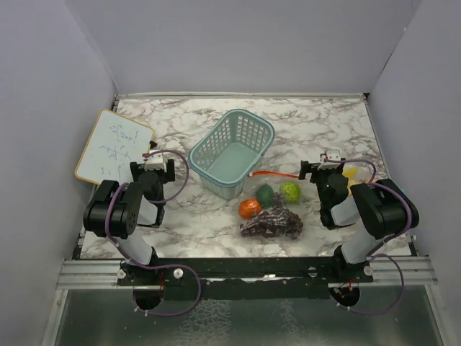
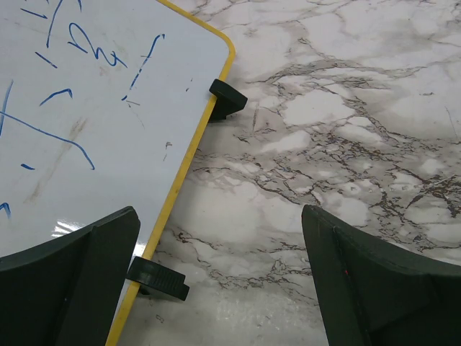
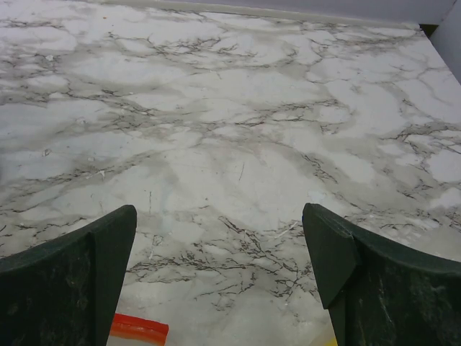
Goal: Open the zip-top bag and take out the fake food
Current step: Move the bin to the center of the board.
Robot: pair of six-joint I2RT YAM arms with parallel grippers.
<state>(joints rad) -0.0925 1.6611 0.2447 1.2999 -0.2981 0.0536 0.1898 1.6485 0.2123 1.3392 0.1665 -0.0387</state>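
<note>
Plainly, both tools are released and grasp nothing. The left gripper point(image 1: 153, 167) hovers with its fingers point(image 2: 79, 277) spread wide. Under its left finger lies a whiteboard point(image 2: 86, 122) with a yellow edge and blue scribbles. Two black clip feet point(image 2: 227, 98) stick out from that edge, into the gap between the fingers. Bare marble table point(image 2: 346, 130) lies under the right finger and ahead of it.

The right gripper point(image 1: 320, 167) is equally spread, its fingers point(image 3: 72, 281) apart over marble. Just below and to the left of it lies the zip-top bag point(image 1: 277, 205). The bag's red zip strip point(image 1: 274, 174) is the part closest to the gripper. From the right wrist, a corner of that strip shows beside the left finger, at the very bottom of the view.

The fake food sits clustered at the bag: a lime point(image 1: 290, 191) nearest the right gripper, then a dark green piece point(image 1: 265, 193), an orange point(image 1: 250, 209) and a purple grape bunch point(image 1: 272, 222). Whether the clear film wraps all four I cannot tell. A yellow banana point(image 1: 351, 174) lies just to the right gripper's right, partly hidden by the arm.

Between the two grippers, slightly ahead, a teal mesh basket point(image 1: 209, 148) sits tilted.
</note>
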